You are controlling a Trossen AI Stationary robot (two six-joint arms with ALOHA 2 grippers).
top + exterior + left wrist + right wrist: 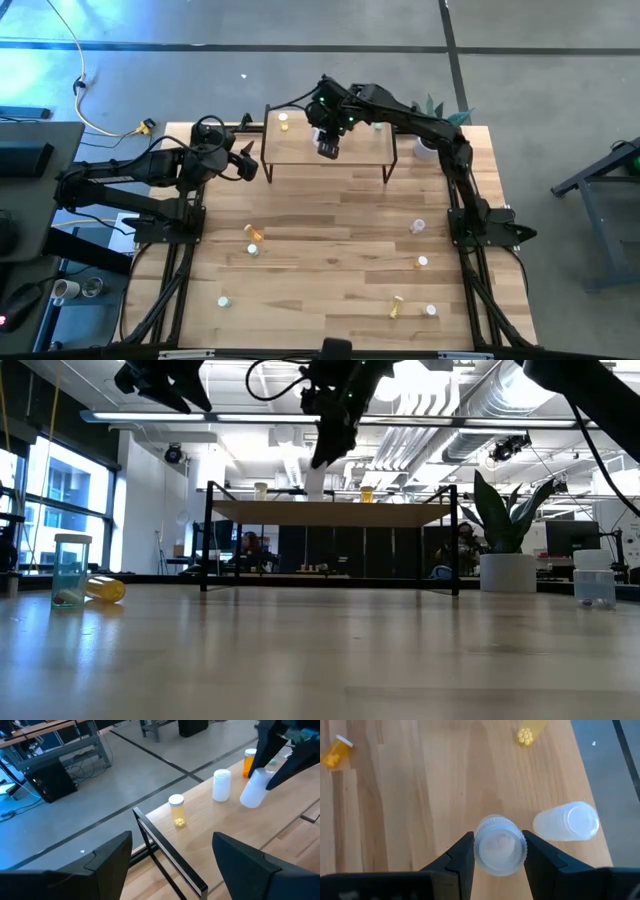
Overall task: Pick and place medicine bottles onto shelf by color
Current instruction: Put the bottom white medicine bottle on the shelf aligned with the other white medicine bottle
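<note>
The shelf (300, 152) stands at the table's far edge. On it a yellow bottle (176, 810), a white bottle (221, 785) and an orange bottle (249, 762) stand upright in a row. My right gripper (328, 148) hangs over the shelf's middle, shut on another white bottle (500, 845). My left gripper (250, 160) waits open off the shelf's left end, with nothing between its fingers (110, 857). My right gripper pinches the white bottle's ribbed cap end (479, 854) between its two fingers, one on each side. The fingers come from above, slanting down toward the table's left. The bottle (254, 790) hangs tilted below them over the shelf top; whether its lower end touches the board, I cannot tell.
Several loose bottles lie scattered on the table nearer the front, among them an orange one (255, 232), a yellow one (397, 305) and a white one (417, 227). A potted plant (438, 125) stands at the shelf's right end.
</note>
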